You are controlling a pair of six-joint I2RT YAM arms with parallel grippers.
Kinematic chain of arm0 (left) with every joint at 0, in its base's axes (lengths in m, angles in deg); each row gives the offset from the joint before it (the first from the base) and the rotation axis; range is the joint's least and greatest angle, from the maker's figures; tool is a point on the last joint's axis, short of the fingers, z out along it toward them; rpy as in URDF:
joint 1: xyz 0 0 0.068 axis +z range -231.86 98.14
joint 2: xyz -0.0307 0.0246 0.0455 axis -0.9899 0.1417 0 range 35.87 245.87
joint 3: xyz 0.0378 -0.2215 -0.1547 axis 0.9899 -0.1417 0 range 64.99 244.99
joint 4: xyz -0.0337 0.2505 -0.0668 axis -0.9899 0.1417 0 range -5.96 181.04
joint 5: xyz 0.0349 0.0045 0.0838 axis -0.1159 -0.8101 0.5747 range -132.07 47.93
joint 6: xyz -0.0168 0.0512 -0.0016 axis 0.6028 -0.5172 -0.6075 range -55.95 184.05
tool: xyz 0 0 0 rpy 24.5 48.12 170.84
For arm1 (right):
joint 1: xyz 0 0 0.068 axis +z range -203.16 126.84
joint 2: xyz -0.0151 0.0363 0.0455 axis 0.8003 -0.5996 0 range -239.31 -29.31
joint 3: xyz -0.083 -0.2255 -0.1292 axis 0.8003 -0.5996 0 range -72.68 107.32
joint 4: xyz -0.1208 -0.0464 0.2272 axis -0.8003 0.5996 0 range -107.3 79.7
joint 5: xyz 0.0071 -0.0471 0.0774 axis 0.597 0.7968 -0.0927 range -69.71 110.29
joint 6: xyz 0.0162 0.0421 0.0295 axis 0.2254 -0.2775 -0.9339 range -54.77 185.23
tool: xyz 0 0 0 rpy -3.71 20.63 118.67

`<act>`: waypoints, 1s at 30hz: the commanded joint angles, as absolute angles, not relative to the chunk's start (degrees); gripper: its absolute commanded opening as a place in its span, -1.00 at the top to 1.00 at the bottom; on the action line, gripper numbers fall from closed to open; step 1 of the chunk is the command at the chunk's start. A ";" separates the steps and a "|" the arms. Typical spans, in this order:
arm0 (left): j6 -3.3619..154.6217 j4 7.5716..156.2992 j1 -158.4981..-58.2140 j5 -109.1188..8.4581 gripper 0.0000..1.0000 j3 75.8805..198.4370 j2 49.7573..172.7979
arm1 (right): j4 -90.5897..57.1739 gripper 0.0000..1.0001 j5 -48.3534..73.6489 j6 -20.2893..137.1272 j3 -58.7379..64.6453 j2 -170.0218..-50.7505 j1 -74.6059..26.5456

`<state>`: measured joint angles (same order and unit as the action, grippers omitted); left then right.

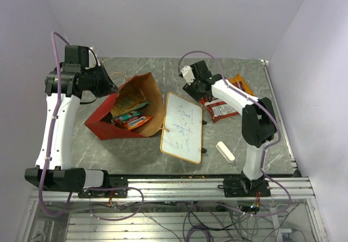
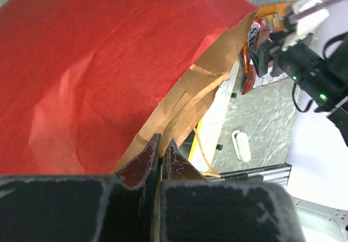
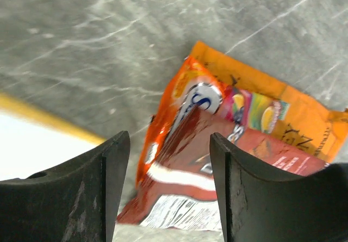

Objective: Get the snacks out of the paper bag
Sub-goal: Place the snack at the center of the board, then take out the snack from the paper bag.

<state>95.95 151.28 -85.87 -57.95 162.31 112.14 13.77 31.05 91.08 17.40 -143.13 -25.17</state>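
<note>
1 paper bag, red outside, brown inside, lies on its side at the left-centre of the table, mouth facing right toward the whiteboard. The left gripper is clamped on the bag's twisted paper handle, fingers pressed together with paper between them, holding the mouth up. At least 3 packets in bag are visible in the top view: one yellowish, one teal, one orange-red (exact count not clear, they overlap).

3 snacks are out on the table at the right: 1 orange packet, 1 red packet with an oval logo and 1 red-brown packet, the three overlapping. The right gripper hangs above this group with its jaws spread wide, gripping nothing.

1 wood-framed whiteboard lies flat between the bag and the three loose packets, its left edge touching the bag mouth. 1 white eraser lies just right of the whiteboard's near corner
</note>
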 commanded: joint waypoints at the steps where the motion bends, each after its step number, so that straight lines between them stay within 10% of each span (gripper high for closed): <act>1: 97.93 148.52 -86.34 -58.14 0.86 158.50 108.03 | 6.63 -0.25 17.81 84.42 10.53 -132.42 -25.38; 16: 99.82 145.42 -86.34 -59.37 0.86 158.04 107.40 | -5.41 -0.36 -1.02 83.05 1.00 -115.10 -25.16; 30: 99.97 143.91 -86.30 -59.65 0.86 162.09 110.01 | -24.33 -0.36 -8.97 96.76 -0.24 -119.00 -4.29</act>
